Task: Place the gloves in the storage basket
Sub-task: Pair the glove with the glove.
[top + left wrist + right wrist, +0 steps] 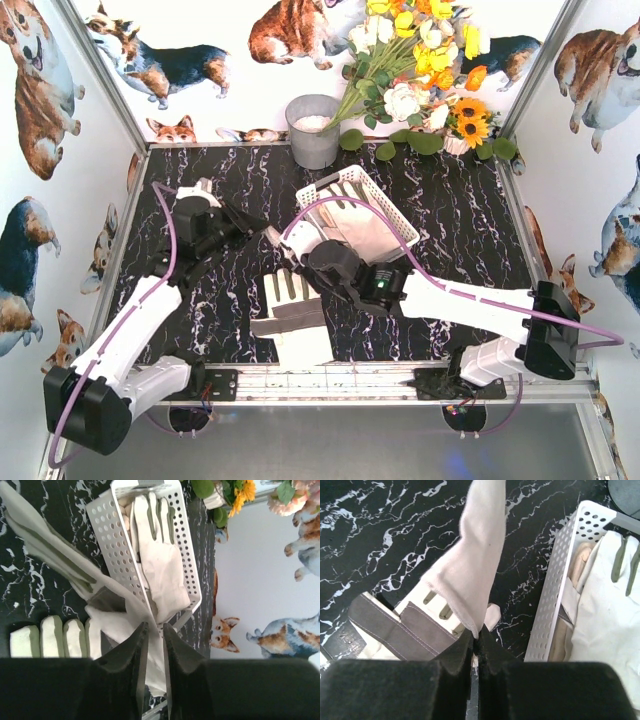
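A cream glove [479, 565] hangs above the table. My right gripper [476, 639] is shut on its lower edge. My left gripper [154, 630] is just opening on a cream glove [60, 550] that stretches away up-left. In the top view both grippers [258, 226] [283, 243] meet left of the storage basket [385, 200], seemingly on the same glove. Another glove [290, 318] with grey cuff bands lies flat on the table below them. A further glove [159, 550] lies inside the white perforated basket [110, 540].
A grey round bucket [313, 130] stands behind the basket at the back wall. Artificial flowers [420, 70] fill the back right corner. Walls printed with corgis enclose the dark marbled table [470, 220] on three sides.
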Tool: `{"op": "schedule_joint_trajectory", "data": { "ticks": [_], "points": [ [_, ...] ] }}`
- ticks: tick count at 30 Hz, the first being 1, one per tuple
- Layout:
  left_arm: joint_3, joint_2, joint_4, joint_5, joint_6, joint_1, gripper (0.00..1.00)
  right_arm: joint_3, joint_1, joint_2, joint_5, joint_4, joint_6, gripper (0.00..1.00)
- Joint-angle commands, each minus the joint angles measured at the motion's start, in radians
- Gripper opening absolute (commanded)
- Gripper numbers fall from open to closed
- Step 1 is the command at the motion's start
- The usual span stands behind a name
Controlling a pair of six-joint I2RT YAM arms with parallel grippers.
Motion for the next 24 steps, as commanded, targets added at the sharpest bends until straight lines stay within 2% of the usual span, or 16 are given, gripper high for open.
{"op": "schedule_joint_trajectory", "data": {
  "ticks": [1,4,11,17,24],
  "points": [
    [-0.002,0.021,0.060,0.048,0.013,-0.019,0.28,-0.021,0.000,-0.055,0.065,0.037,0.006,0.00],
    [-0.023,0.027,0.066,0.070,0.010,-0.031,0.51,-0.040,0.001,-0.061,0.052,0.036,0.012,0.00],
    [-0.122,0.009,0.075,0.132,-0.027,-0.073,0.76,-0.048,0.000,-0.032,0.045,0.041,0.020,0.00],
    [-0.153,-0.049,0.083,0.112,-0.091,-0.097,0.83,-0.032,0.000,-0.011,0.034,0.043,0.015,0.00],
    [-0.151,-0.050,0.128,0.077,-0.145,-0.155,0.81,-0.047,0.000,-0.014,0.031,0.039,0.004,0.00]
  ]
}}
